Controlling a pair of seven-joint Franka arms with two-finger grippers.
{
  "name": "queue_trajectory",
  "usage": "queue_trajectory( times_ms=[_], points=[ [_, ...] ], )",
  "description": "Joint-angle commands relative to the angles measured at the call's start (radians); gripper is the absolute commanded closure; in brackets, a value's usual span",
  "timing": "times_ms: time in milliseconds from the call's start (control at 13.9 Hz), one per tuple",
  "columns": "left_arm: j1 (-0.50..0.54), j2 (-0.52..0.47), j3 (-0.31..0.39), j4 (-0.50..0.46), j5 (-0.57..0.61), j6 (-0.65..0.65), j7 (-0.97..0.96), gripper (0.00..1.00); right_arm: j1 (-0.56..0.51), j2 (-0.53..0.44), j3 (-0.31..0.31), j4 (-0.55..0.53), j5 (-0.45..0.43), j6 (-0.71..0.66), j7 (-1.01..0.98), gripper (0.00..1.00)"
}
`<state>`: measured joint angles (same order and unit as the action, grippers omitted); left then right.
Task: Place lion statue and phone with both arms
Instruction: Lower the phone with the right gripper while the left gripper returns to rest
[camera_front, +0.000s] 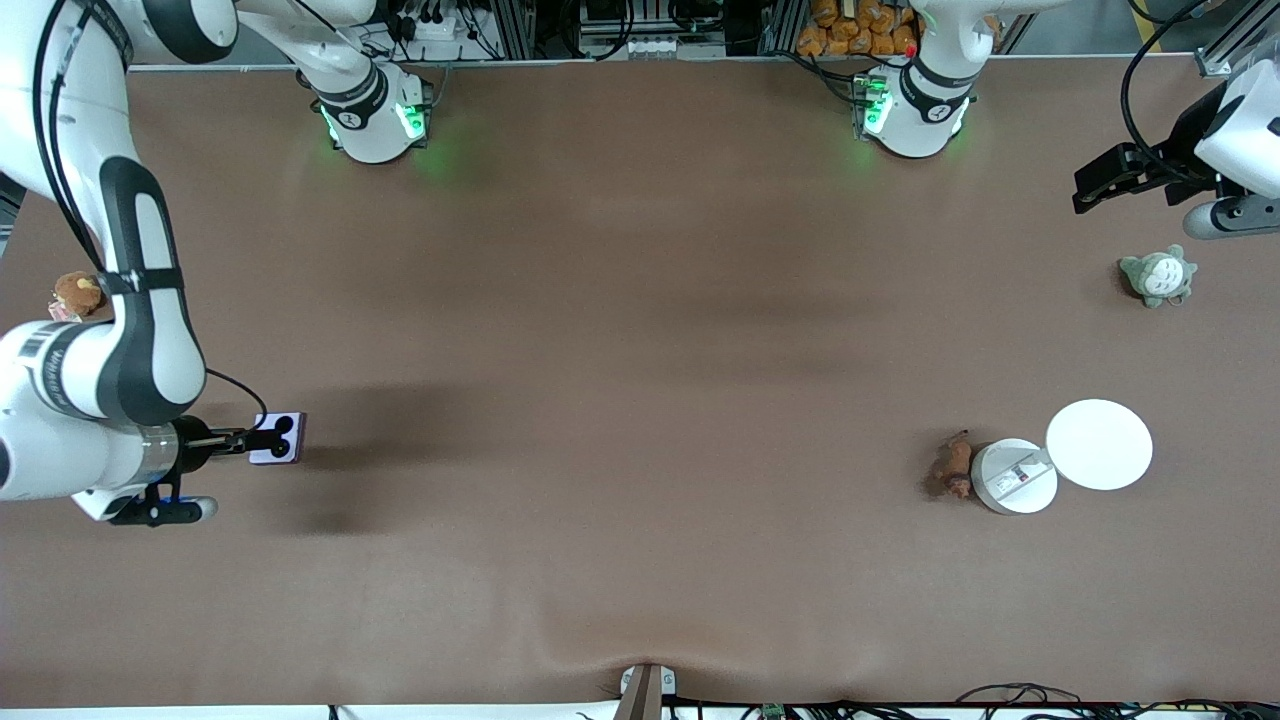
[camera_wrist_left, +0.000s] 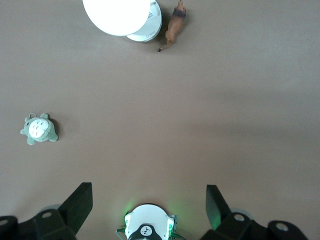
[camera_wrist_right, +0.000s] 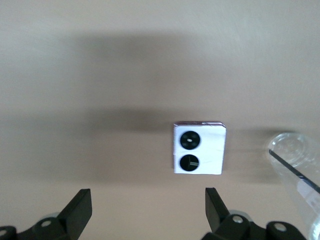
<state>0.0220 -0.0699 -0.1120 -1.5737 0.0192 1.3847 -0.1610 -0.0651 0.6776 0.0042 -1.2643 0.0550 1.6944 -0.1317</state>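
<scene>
Right, my right tool (camera_front: 262, 440) hangs released over the phone (camera_front: 277, 438), which lies flat near the worktop's right-arm edge. My left tool (camera_front: 1100, 187), also released, waits well apart from the lion statue (camera_front: 953, 466), so I'd judge that reach comes next.

The phone (camera_front: 277, 438) lies on the table (camera_front: 620, 400) in the lower left of the front picture. The lion statue (camera_front: 953, 468) lies in the lower right, beside the round base of a lamp. The lamp's round head is raised above that base. A stuffed toy (camera_front: 1158, 276) sits higher up.
</scene>
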Motion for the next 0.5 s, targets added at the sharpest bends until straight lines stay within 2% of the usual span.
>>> queue_trajectory(
  times_ms=[0, 287, 431],
  points=[
    [0.004, -0.002, -0.005, 0.017, -0.008, 0.004, -0.015, 0.0, 0.06, 0.005, -0.001, 0.162, -0.003, -0.111, -0.008, 0.0],
    [0.007, -0.002, -0.001, 0.017, -0.008, 0.004, -0.014, 0.0, 0.108, -0.13, 0.005, 0.189, -0.006, -0.188, 0.003, 0.0],
    [0.007, -0.002, -0.001, 0.017, -0.008, 0.004, -0.014, 0.0, 0.103, -0.235, -0.004, 0.175, -0.01, -0.211, 0.004, 0.0]
  ],
)
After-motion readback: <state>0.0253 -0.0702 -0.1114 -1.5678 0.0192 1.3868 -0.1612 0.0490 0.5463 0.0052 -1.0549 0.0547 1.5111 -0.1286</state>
